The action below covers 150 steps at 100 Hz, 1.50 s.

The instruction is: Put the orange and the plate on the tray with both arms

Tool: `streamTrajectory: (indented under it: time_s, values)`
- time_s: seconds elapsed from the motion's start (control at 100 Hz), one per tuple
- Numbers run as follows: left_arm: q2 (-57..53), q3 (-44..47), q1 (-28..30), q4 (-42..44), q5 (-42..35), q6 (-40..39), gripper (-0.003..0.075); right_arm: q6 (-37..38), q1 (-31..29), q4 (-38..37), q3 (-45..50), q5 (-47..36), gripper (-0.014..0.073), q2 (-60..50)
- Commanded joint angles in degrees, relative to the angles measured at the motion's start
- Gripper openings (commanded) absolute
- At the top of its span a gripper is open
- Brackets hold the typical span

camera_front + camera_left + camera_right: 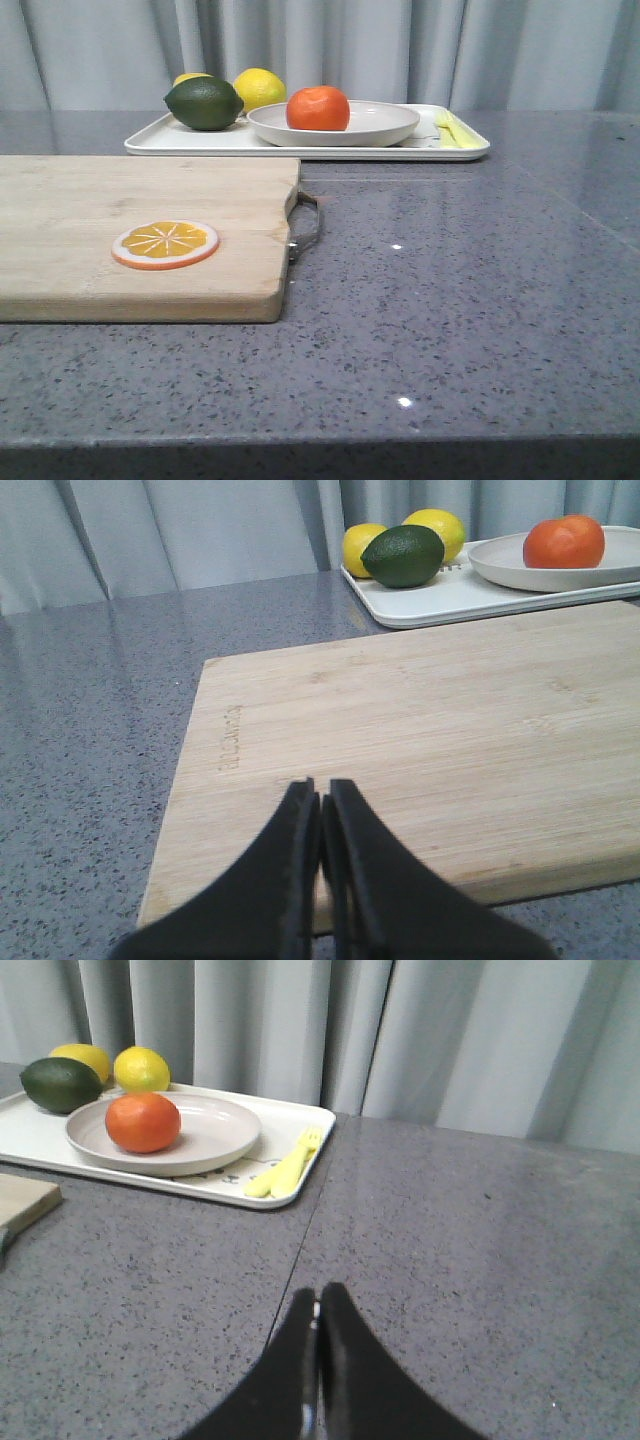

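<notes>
The orange (pixel 318 108) sits in the off-white plate (pixel 385 126), and the plate rests on the white tray (pixel 200 142) at the back of the table. The orange (pixel 564 542), plate (pixel 520 572) and tray (pixel 450 598) also show in the left wrist view, and likewise the orange (pixel 143 1122), plate (pixel 215 1130) and tray (pixel 295 1125) in the right wrist view. My left gripper (pixel 321 795) is shut and empty over the wooden cutting board (pixel 420 740). My right gripper (pixel 318 1298) is shut and empty over bare grey table. Neither gripper shows in the front view.
A dark green lime (pixel 204 103) and two yellow lemons (pixel 260 88) lie on the tray's left part; a yellow fork (pixel 452 130) lies on its right end. An orange slice disc (pixel 165 244) lies on the cutting board (pixel 150 235), which has a metal handle (pixel 308 228).
</notes>
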Motion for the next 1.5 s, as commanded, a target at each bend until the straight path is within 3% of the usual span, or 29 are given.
streamTrajectory:
  time_s: [0.0, 0.13, 0.23, 0.59, 1.49]
  values:
    - [-1.9, 0.5, 0.1, 0.0, -5.0, -0.5, -0.002, 6.1, 0.1, -6.7, 0.7, -5.8, -0.0102, -1.2]
    - [-1.9, 0.5, 0.1, 0.0, -5.0, -0.5, -0.002, 21.3, 0.1, -19.5, 4.9, -8.3, -0.0102, -5.9]
    - [-1.9, 0.5, 0.1, 0.0, -5.0, -0.5, -0.002, 25.8, 0.1, -23.4, 8.2, -8.3, -0.0102, -9.3]
    - [-1.9, 0.5, 0.1, 0.0, -5.0, -0.5, -0.002, 25.8, 0.1, -23.5, 15.6, -9.1, -0.0102, -17.1]
    - [-1.9, 0.5, 0.1, 0.0, -5.0, -0.5, -0.002, 25.7, 0.1, -23.5, 15.7, -8.6, -0.0102, -17.1]
